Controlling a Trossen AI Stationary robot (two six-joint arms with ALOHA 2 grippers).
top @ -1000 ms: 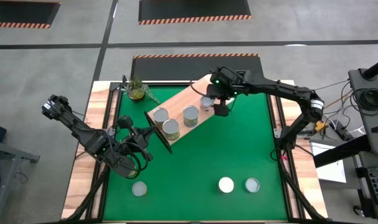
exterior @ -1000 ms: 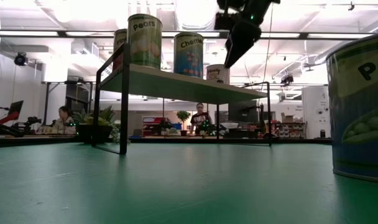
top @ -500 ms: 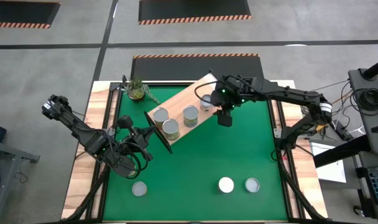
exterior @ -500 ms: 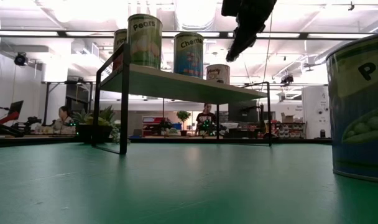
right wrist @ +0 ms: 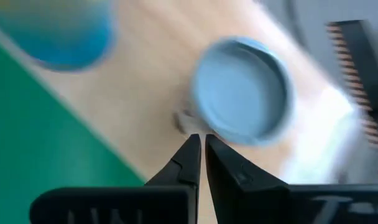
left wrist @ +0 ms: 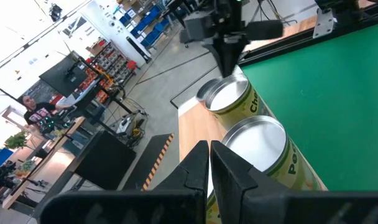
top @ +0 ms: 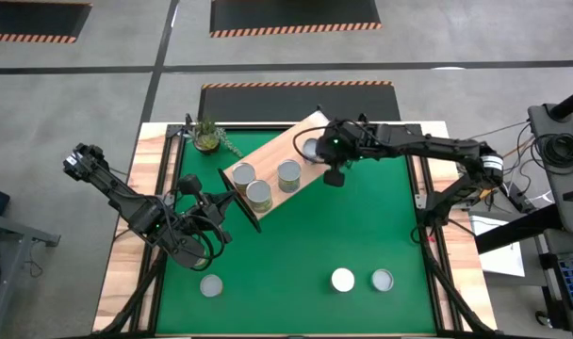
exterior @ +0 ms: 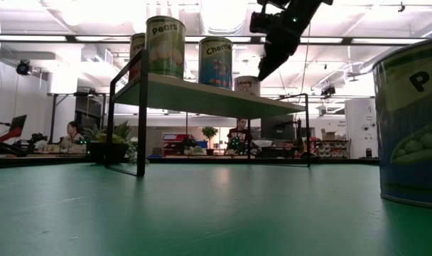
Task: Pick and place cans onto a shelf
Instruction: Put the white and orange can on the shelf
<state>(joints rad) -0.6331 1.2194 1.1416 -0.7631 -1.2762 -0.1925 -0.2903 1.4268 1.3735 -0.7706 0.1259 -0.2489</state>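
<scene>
**Student:** What does the plate show of the right gripper?

**Instructor:** It hangs above the near edge of the shelf, just beside the smallest can, which stands free on the board. In the right wrist view its fingers are pressed almost together, pinching nothing. Four cans stand on the shelf; three cans rest on the green mat, well apart from it.

**Student:** And the step in hand?

**Instructor:** Judged from this, the placed can is released and the arm should clear it. Done well, that means lifting straight off before swinging away, so the fingers do not clip the rim; then spreading the jaws before descending on a mat can.

**Student:** The left gripper?

**Instructor:** It waits at the shelf's other end, fingers nearly touching, empty.

**Student:** Materials?

**Instructor:** Short rigid cylinders, smooth metal tops, glossy paper labels; likely slippery if gripped off-centre. The shelf is pale wood on a thin black frame; the mat is matte.
</scene>
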